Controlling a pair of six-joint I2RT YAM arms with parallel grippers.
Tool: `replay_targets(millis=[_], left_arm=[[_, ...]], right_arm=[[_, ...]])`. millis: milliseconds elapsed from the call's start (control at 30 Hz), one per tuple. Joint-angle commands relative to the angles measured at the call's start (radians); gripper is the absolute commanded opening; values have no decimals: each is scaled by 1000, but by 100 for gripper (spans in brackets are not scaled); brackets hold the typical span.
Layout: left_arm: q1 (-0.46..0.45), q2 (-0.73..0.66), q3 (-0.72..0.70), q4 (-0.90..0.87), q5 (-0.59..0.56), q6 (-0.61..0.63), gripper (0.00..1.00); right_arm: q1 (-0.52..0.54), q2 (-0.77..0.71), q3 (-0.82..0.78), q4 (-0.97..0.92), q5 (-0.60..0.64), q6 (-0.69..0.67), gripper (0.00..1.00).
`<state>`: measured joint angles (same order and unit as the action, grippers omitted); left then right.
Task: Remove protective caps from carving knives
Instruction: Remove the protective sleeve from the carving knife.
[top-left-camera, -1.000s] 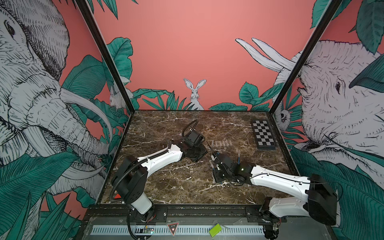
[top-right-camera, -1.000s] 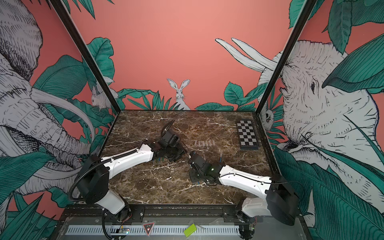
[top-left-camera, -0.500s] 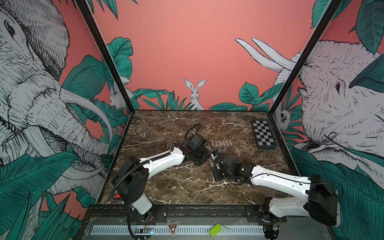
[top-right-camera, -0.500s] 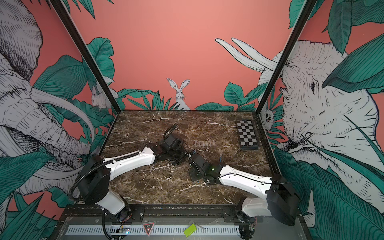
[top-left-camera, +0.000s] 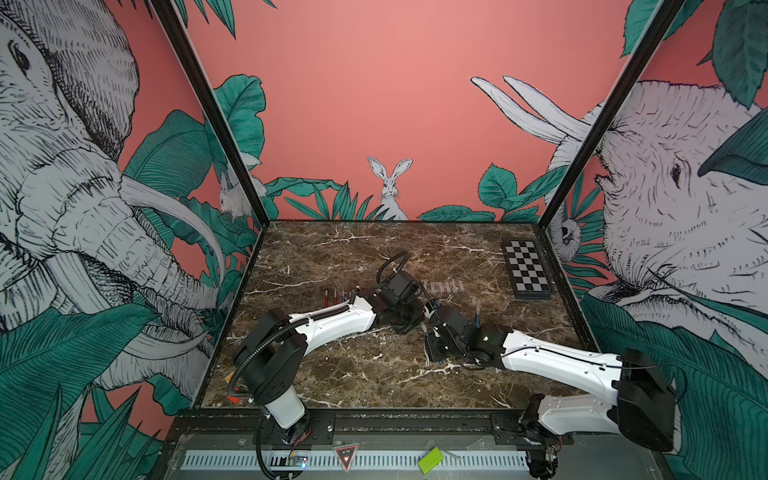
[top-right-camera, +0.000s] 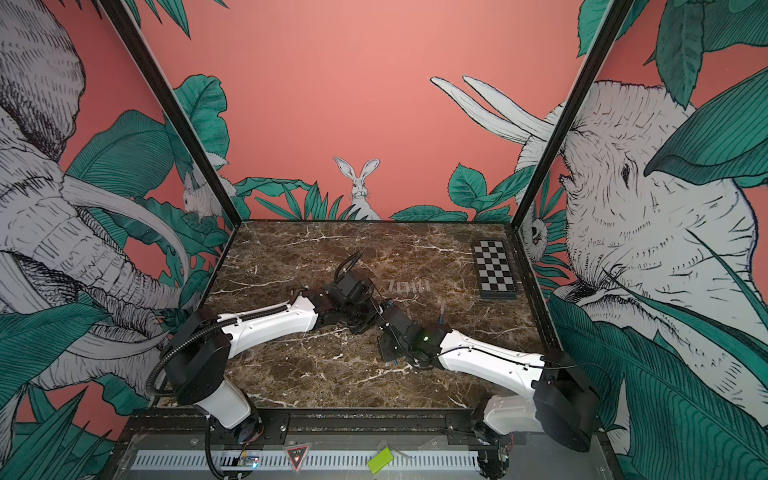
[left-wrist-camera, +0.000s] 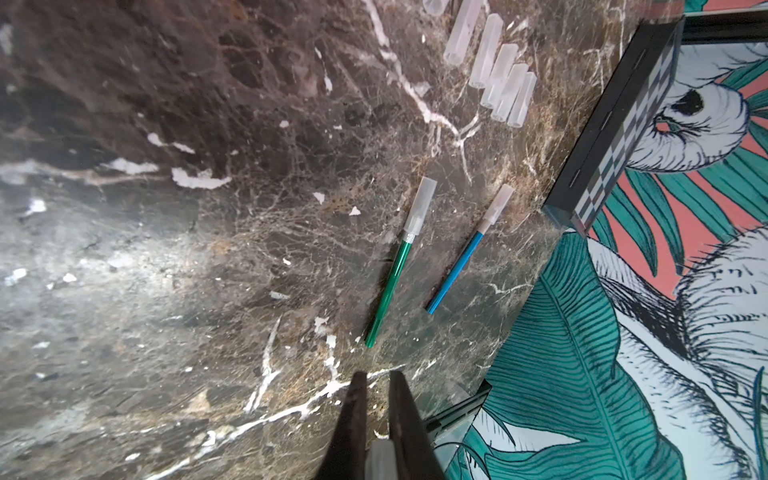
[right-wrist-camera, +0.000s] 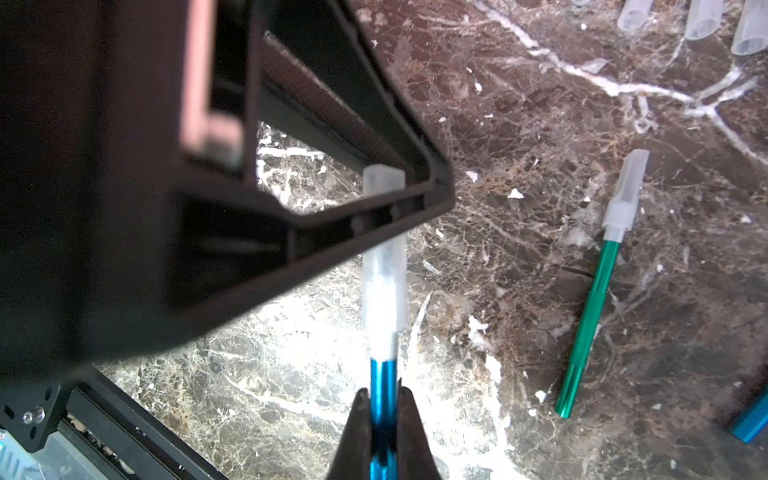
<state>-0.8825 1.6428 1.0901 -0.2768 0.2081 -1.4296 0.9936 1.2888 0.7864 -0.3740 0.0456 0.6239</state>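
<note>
At the table's left lie the bare knives (top-left-camera: 336, 296), finished. Near the middle, the left gripper (left-wrist-camera: 377, 376) is clamped on the translucent cap (right-wrist-camera: 384, 286) of a blue knife (right-wrist-camera: 382, 374), whose handle the right gripper (right-wrist-camera: 383, 391) pinches. I judge this the pull-off step, with both grips set. Next, the arms should draw straight apart along the knife's axis. Farther right, loose caps (left-wrist-camera: 496, 79) lie in a row. Nearer, a green knife (left-wrist-camera: 390, 291) and a second blue knife (left-wrist-camera: 455, 274) wait capped. The checkerboard (top-left-camera: 527, 268) sits far right. The triangular sticker (top-left-camera: 345, 453) on the near rail has print too small to read.
</note>
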Motion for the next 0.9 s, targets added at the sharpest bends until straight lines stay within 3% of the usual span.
replay_targets(millis=[0, 167, 300, 600, 867], left_arm=[[-13, -18, 2, 2, -18, -22, 0], [-13, -13, -2, 1, -12, -28, 0], [8, -55, -22, -3, -72, -31, 0], [173, -115, 21, -79, -148, 28, 0], [279, -56, 190, -188, -161, 113, 0]], right_arm=[[8, -4, 31, 45, 8, -15, 0], [7, -13, 21, 53, 11, -3, 0], [7, -20, 11, 47, 0, 8, 0], [9, -46, -84, 58, -46, 53, 0], [11, -82, -119, 26, -70, 53, 0]])
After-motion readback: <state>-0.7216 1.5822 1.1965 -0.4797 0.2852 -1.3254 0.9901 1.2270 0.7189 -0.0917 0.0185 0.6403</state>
